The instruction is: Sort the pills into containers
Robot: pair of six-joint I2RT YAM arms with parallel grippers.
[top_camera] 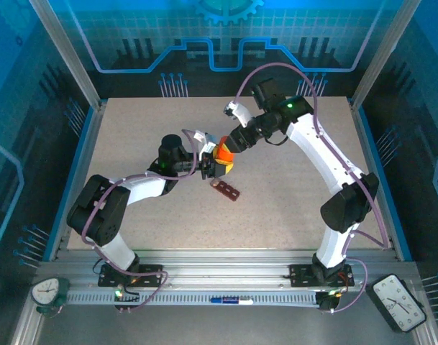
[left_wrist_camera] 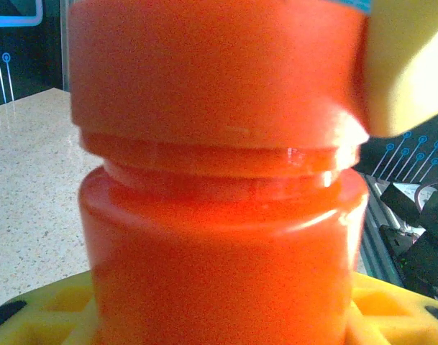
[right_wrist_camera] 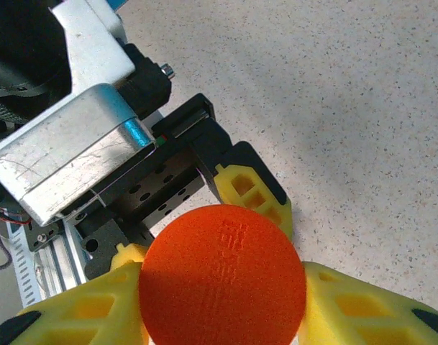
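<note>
**A:** Which step is being worked on here?

**B:** Opening the bottle, I'm judging. The left pincer [left_wrist_camera: 219, 316] is gripping the body of the orange bottle [left_wrist_camera: 219, 244] from the side and holding it upright. The right pincer [right_wrist_camera: 222, 316] is sitting over the bottle's top, and its yellow fingers [right_wrist_camera: 370, 309] are pressing on either side of the cap [right_wrist_camera: 222, 280].

**A:** So the sorting itself isn't happening yet?

**B:** It seems not. The cap is sitting on the neck, with a little thread showing beneath it. I'm guessing the pills are inside the bottle. The containers [top_camera: 227, 190] are lying flat on the tabletop [top_camera: 290, 208], just beside the bottle on its near side.

**A:** What is the next move asking for?

**B:** Probably a twist of the cap while the left pincer is bracing the body against it. Then a straight lift, so the bottle isn't tipping over the containers too soon.

**A:** And how are the arms standing?

**B:** The left arm is lying low and reaching in from the bottle's near left, with its wrist about level. The right arm is arching high on the bottle's right. Its elbow is bending on the near right, and its wrist is angling down onto the cap.
</note>
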